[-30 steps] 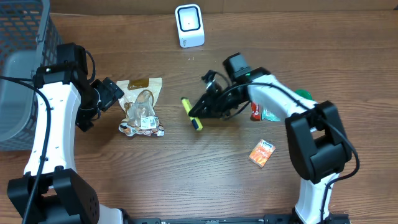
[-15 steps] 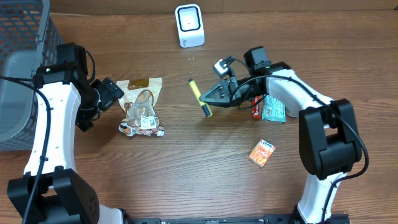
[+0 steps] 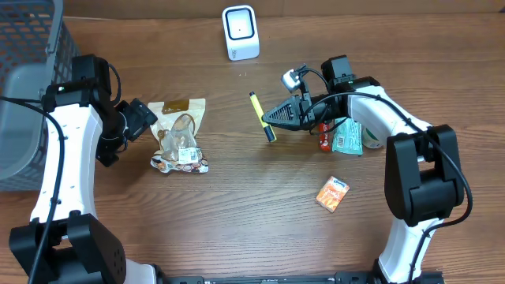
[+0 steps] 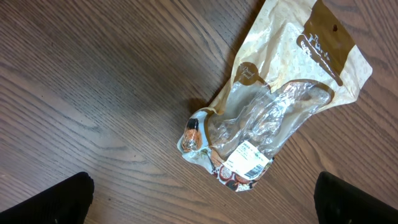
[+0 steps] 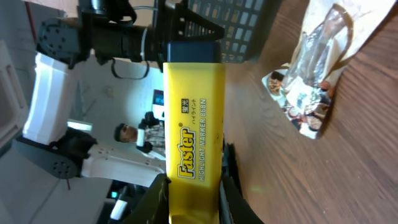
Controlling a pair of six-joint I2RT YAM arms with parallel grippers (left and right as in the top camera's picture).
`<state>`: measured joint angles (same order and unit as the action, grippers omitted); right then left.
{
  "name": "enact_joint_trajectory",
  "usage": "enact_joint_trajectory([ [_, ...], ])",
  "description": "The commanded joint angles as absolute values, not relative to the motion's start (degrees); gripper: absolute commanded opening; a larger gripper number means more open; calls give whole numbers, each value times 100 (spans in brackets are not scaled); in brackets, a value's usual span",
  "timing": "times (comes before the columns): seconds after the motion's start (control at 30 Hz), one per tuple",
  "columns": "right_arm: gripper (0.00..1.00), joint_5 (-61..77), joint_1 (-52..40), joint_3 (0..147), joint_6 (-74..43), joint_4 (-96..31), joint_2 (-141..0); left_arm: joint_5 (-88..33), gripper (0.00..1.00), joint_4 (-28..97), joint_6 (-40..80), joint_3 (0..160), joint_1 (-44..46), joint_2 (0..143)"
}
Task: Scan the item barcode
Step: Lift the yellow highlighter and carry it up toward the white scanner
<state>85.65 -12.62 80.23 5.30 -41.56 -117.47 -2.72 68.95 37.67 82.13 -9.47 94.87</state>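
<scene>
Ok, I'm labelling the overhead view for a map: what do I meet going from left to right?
Grey basket → snack pouch → white scanner → yellow highlighter → orange packet.

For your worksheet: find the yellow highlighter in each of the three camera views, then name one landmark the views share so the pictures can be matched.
Overhead: the yellow highlighter is at upper centre, gripped by the right gripper.
Left wrist: not in it.
Right wrist: it fills the centre, running top to bottom, label readable sideways.
Shared landmark: the snack pouch, seen in all three views.
</scene>
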Motion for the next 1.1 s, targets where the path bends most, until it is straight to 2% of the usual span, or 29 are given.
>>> enact_joint_trajectory([
  [0.0, 8, 7612, -1356, 7994, 558, -4139, -11507, -235, 100, 6890, 3726, 8265, -963, 9535],
  [0.13, 8, 5341, -1645, 7992, 263, -4331, -11507, -235, 100, 6890, 3726, 8265, -963, 9535],
  [0.23, 8, 4309, -1890, 7992, 10, -4407, -11509, -235, 100, 6890, 3726, 8265, -963, 9535],
  [0.6, 8, 3159, -2355, 7990, -30, -4781, -11509, -237, 100, 6888, 3726, 8265, -963, 9535],
  [0.73, 8, 3037, -2357, 7988, -51, -5105, -11509, -235, 100, 6890, 3726, 8265, -963, 9535],
  [0.87, 5, 3199, -2342, 7988, -762, -5041, -11509, -235, 100, 6888, 3726, 8265, -963, 9535],
  [0.97, 4, 4195, -2233, 7988, -1229, -4375, -11507, -235, 100, 6890, 3726, 8265, -963, 9535],
  [1.07, 4, 5179, -2067, 7988, -2231, -3321, -11507, -235, 100, 6890, 3726, 8265, -963, 9535],
])
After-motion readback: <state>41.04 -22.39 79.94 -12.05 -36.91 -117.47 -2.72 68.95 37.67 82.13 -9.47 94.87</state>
